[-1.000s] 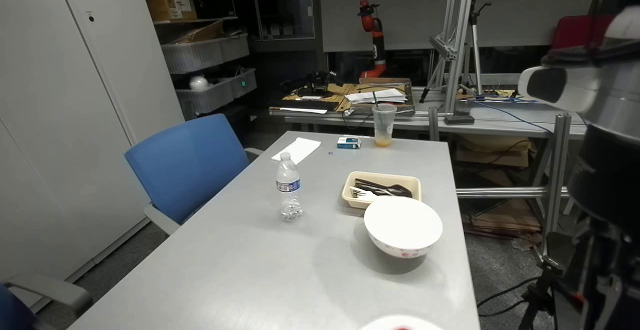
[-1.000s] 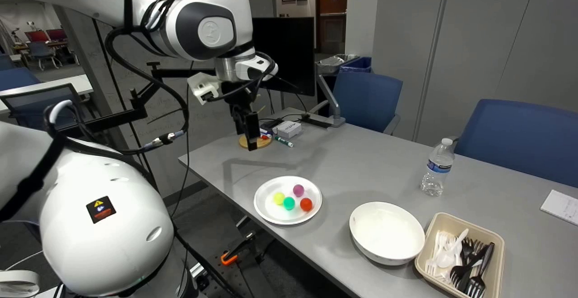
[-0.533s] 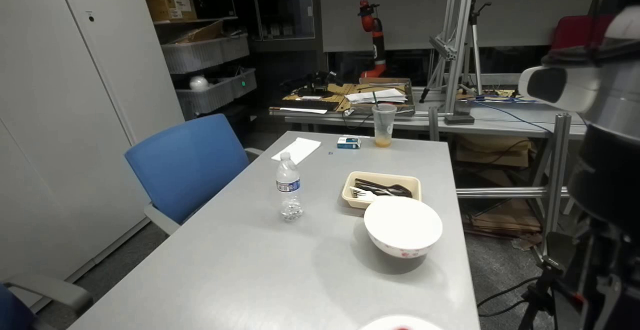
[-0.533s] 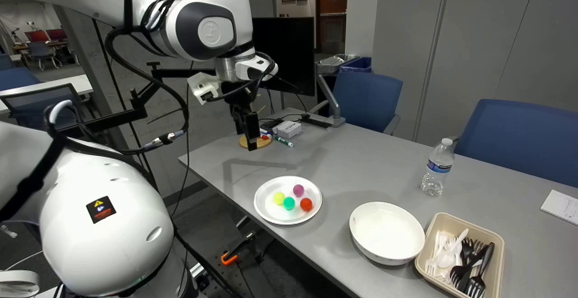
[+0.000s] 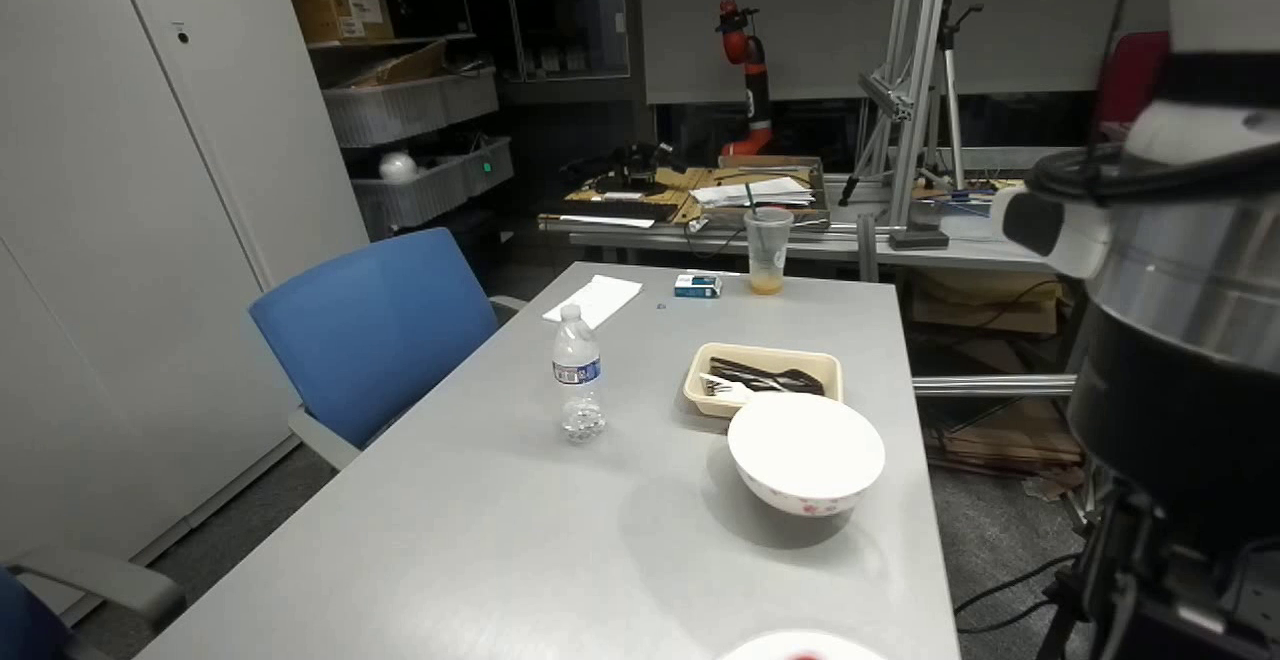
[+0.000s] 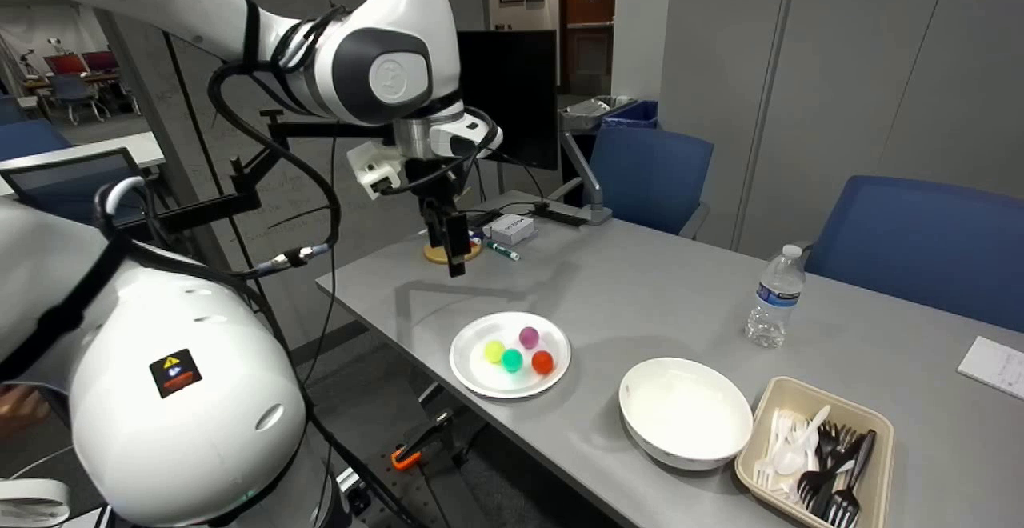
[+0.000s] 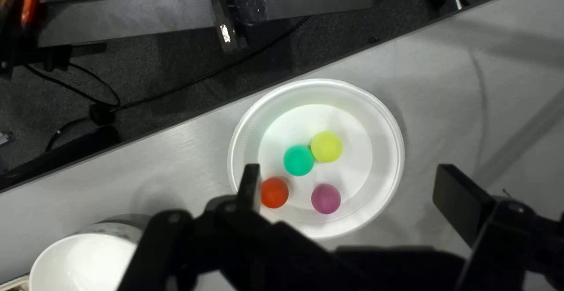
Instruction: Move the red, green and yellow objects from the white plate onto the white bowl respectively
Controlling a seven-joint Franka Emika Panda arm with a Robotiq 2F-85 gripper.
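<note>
A robot hand (image 7: 352,194) hangs above a gray surface (image 6: 640,288) near a white plate (image 7: 387,150), its fingers (image 7: 462,203) spread wide and gripping nothing.

On the plate lie a red-orange ball (image 7: 274,192), a green ball (image 7: 298,160), a yellow ball (image 7: 326,147) and a purple ball (image 7: 326,199); green and yellow seem to touch in the wrist view, and the other two sit apart. A white bowl (image 6: 686,408) with a flowered outside stands on the surface between the plate and a beige tray (image 6: 883,464) of black and white plastic cutlery (image 6: 790,458). A clear, blue-labeled water bottle (image 6: 774,304) stands upright near the bowl.
</note>
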